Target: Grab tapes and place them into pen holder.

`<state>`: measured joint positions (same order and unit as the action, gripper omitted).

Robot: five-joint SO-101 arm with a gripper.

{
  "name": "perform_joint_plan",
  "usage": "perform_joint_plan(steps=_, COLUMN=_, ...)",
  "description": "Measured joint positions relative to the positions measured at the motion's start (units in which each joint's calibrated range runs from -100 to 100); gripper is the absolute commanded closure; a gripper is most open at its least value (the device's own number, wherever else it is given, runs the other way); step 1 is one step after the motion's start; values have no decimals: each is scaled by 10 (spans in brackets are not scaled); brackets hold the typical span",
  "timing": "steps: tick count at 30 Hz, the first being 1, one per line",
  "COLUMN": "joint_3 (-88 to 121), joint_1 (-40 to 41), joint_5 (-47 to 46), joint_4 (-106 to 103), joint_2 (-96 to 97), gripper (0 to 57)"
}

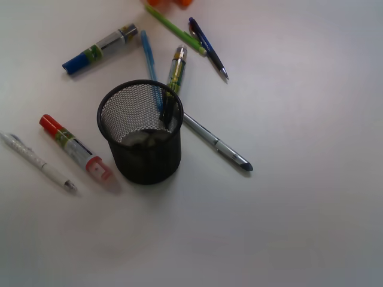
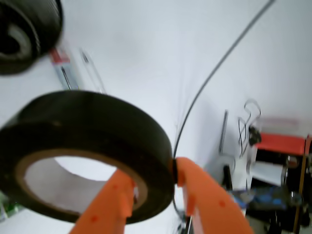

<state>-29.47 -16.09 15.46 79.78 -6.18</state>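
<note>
The carrying step is in hand: the orange tool (image 2: 155, 191) is clamped on a dark tape roll (image 2: 87, 146), one jaw inside the pale core and the other pressed against the outer wall. In the wrist view the roll hangs above the white desk (image 2: 146, 58), tilted so its open ring faces the camera.

The pen holder (image 1: 141, 133) stands on the desk among scattered pens and markers, well apart from the roll; its rim shows blurred at the wrist view's top left corner. Something dark and pale already lies at its bottom, likely tape, though it is too dim to tell.

The next move probably calls for swinging the roll over the holder's mouth, centring it inside the rim, then parting the jaws. A black-capped marker lies on the desk behind the holder, seen through the mesh.
</note>
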Motion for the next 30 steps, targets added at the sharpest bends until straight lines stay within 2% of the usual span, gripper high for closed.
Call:
perform_joint_plan(steps=5, joint_3=36, joint_1=123, joint_5=10, joint_4=-117, joint_2=54, gripper=572)
perform_joint_plan(steps=8, joint_3=39, joint_1=154, joint_5=11, joint_4=-153, joint_2=102, gripper=572)
perform_joint_plan(steps=23, joint_3=22, joint_1=153, joint_5=11, joint_4=-171, joint_2=281, gripper=566)
perform_joint_plan(steps=25, joint_3=20, joint_1=152, joint_5=11, joint_4=-171, joint_2=293, gripper=521)
perform_joint_plan(steps=28, joint_3=20, joint_1=152, joint_5=11, joint_4=-171, joint_2=294, gripper=375)
perform_joint_plan(steps=30, joint_3=19, joint_1=149, joint_5=11, joint_4=-170, joint_2=294, gripper=302)
